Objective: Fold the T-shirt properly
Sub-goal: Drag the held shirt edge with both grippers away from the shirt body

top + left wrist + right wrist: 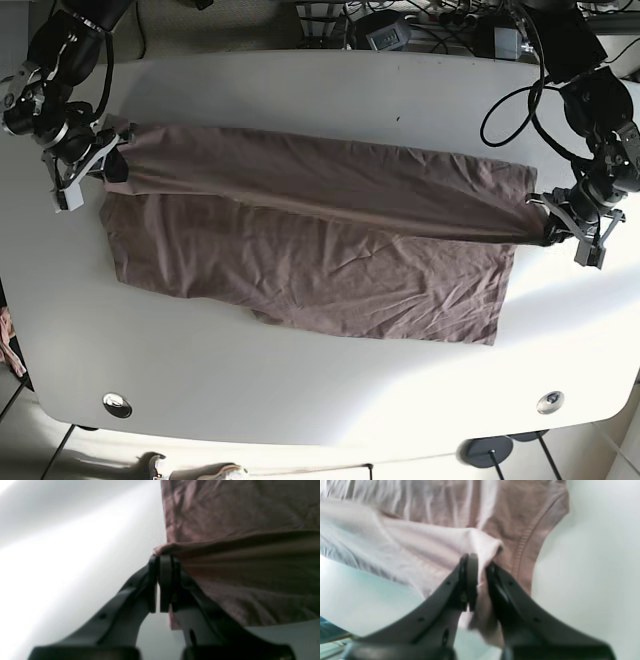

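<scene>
A brown T-shirt [310,250] lies spread across a white table [330,390], seen from above in the base view. Its long axis runs side to side across the table, tilting slightly downward toward the right of that view. Which end is the neck cannot be told from above; the right wrist view shows a stitched, curved hem beside that gripper, which may be a sleeve or the neckline.

The fold looks nearly done. The far long edge of the shirt is raised and drawn over the lower layer as a taut band stretched between the two arms, covering roughly the upper half of the cloth. The lower layer rests flat on the table, wrinkled, with its near edge bare.

The left gripper [162,562], at the right of the base view, has its jaws pressed together on a pinched corner of the shirt. The right gripper [481,565], at the left of the base view, is likewise clamped on a bunched corner of fabric, which bulges out between its jaws.

Judging by this, the lengthwise fold is all but laid down: the held edge is about to be released. Further folds across the short axis probably remain before the shirt is properly folded.
</scene>
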`<state>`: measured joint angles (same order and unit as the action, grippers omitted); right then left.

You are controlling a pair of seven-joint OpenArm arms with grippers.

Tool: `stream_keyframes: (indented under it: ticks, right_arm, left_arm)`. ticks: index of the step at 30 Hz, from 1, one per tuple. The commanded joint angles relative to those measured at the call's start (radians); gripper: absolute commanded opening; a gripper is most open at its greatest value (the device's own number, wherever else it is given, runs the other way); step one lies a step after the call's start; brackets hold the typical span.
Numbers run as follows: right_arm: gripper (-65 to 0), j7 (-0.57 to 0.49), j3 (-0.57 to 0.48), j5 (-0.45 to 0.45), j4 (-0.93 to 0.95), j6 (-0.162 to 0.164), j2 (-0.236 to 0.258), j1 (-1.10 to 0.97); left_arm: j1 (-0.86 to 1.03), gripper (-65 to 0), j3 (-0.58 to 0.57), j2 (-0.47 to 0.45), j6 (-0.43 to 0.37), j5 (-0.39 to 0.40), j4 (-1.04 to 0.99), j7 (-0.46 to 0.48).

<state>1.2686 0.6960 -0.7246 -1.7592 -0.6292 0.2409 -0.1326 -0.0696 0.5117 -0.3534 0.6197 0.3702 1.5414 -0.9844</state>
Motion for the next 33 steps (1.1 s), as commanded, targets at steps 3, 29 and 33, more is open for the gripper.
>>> stream_keyframes:
  ticks: [3,29,33]
  right_arm:
    - [-59.8,-0.048,0.003,-0.013,0.101,-0.002,0.019,0.037]
    - [-10.9,-0.169,0.029,0.313,0.017,-0.011,-0.093,-0.138]
    - [-12.4,-0.172,0.031,0.322,0.069,-0.059,-0.093,-0.123]
  left_arm:
    - [-0.051,-65.0,-0.061,-0.017,0.009,-0.018,-0.055,0.077]
    - [0.222,-25.8,-0.029,0.012,0.004,-0.096,0.055,0.45]
    - [0.204,-25.8,-0.015,0.012,0.002,-0.098,0.008,0.473]
